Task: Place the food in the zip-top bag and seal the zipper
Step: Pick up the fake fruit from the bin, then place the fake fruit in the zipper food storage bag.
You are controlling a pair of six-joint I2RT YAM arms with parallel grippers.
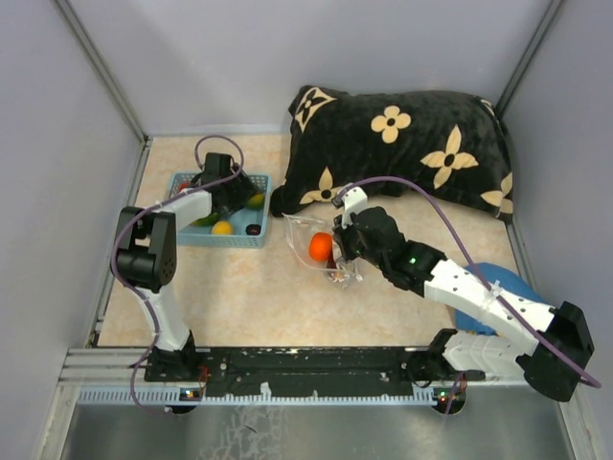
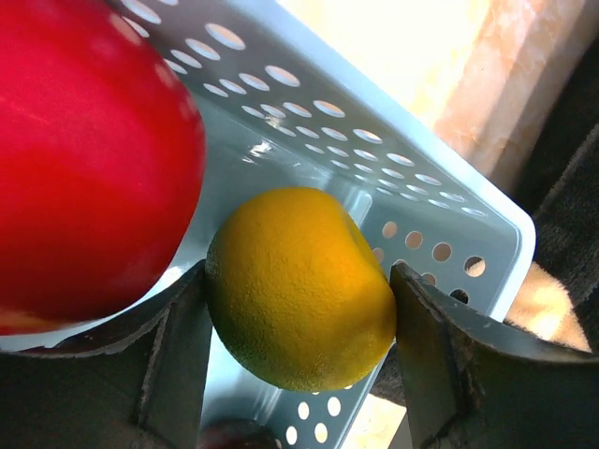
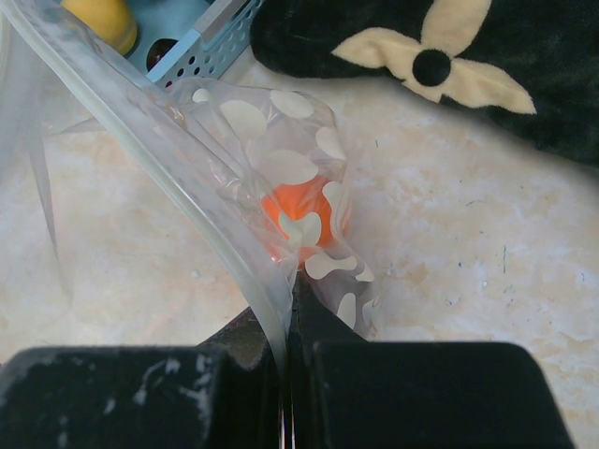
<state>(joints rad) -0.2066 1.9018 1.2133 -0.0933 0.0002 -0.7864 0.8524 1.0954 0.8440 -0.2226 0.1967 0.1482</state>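
Note:
In the left wrist view my left gripper stands inside the light blue basket, its two fingers pressed against the sides of a yellow fruit. A big red fruit lies right beside it, and a dark piece shows below. My right gripper is shut on the zipper edge of the dotted zip-top bag and holds its mouth up. An orange fruit sits inside the bag. From above, the bag lies mid-table, right of the basket.
A black pillow with cream flowers fills the back right, close behind the bag. A blue object lies under the right arm. Another yellow fruit rests in the basket. Grey walls enclose the table on three sides.

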